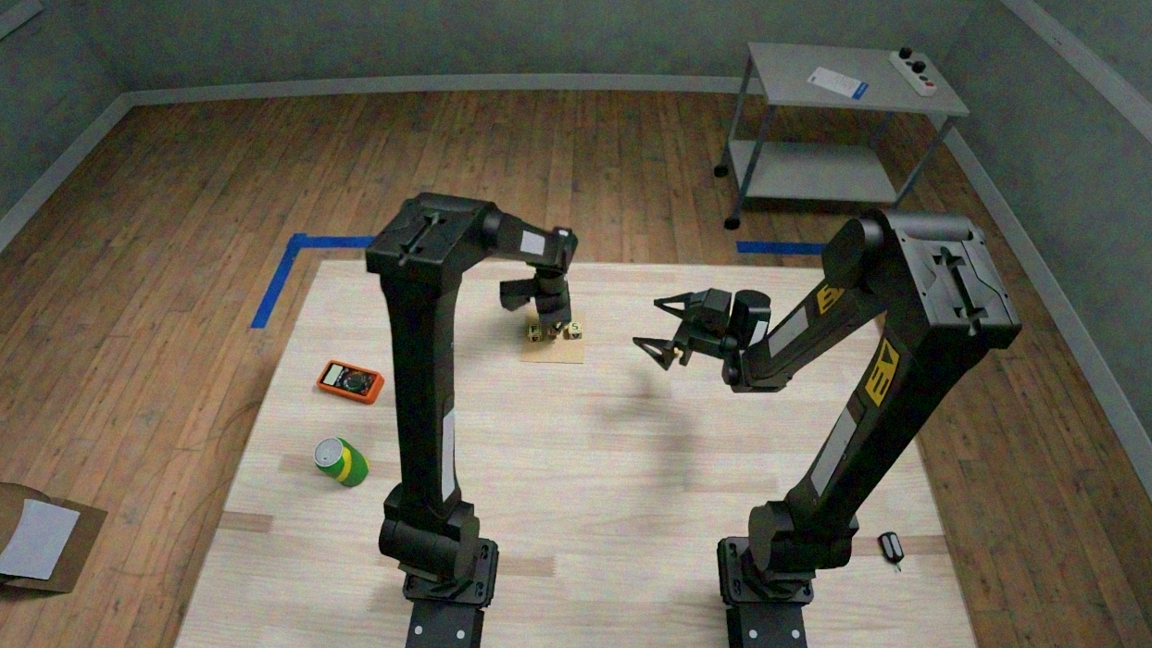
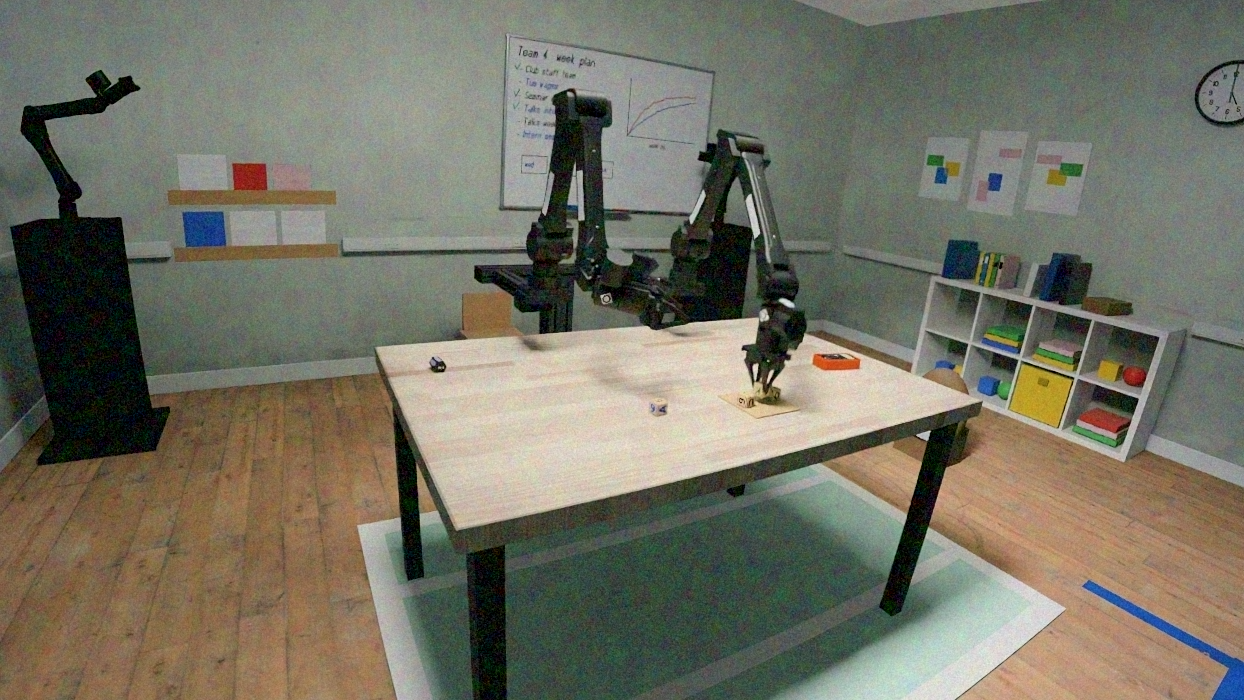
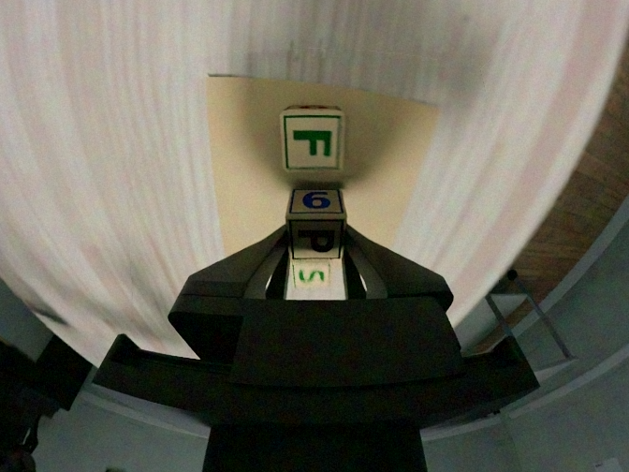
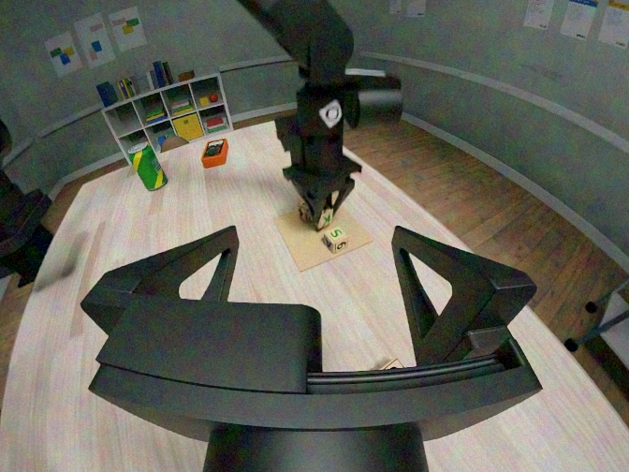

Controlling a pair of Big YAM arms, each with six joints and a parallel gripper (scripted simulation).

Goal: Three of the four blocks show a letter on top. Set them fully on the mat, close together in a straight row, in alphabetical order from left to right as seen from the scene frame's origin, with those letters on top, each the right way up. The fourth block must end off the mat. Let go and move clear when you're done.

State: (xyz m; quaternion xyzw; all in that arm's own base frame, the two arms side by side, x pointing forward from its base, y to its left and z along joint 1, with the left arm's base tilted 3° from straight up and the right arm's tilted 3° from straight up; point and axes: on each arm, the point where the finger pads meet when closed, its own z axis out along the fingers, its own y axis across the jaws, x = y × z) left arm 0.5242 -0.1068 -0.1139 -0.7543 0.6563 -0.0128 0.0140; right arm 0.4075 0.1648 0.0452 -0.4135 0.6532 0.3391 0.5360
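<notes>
Table (image 1: 563, 451) (image 2: 539, 461) (image 3: 126, 152) (image 4: 355, 315) first: it carried your whole job, with the mat (image 1: 552, 355) (image 2: 769, 410) (image 3: 243, 126) (image 4: 299, 258) toward its far side in the top view. Your right gripper (image 1: 644, 320) (image 2: 682, 322) (image 4: 315, 234) stood wide open with nothing in it, away from the mat, presumably to leave the other arm room. Your left gripper (image 1: 556, 331) (image 2: 761, 391) (image 3: 315, 231) (image 4: 323, 219) was partly closed on the middle block (image 1: 556, 330) (image 2: 760, 394) (image 3: 315, 238) (image 4: 326, 218), pinching opposite sides, so its fingers avoided both neighbours. You had the F block (image 1: 533, 332) (image 2: 773, 394) (image 3: 313, 141) (image 4: 304, 212) and S block (image 1: 574, 330) (image 2: 746, 400) (image 3: 311, 273) (image 4: 335, 241) on the mat, with a gap kept for it. Its top letter was P, but you couldn't confirm whether it touched down. The fourth block (image 1: 678, 353) (image 2: 658, 406) (image 4: 392, 364) sat off the mat, rightly left out. Lowering squarely, releasing, then closing any gaps seemed next; a tilted release could have nudged either neighbour.
</notes>
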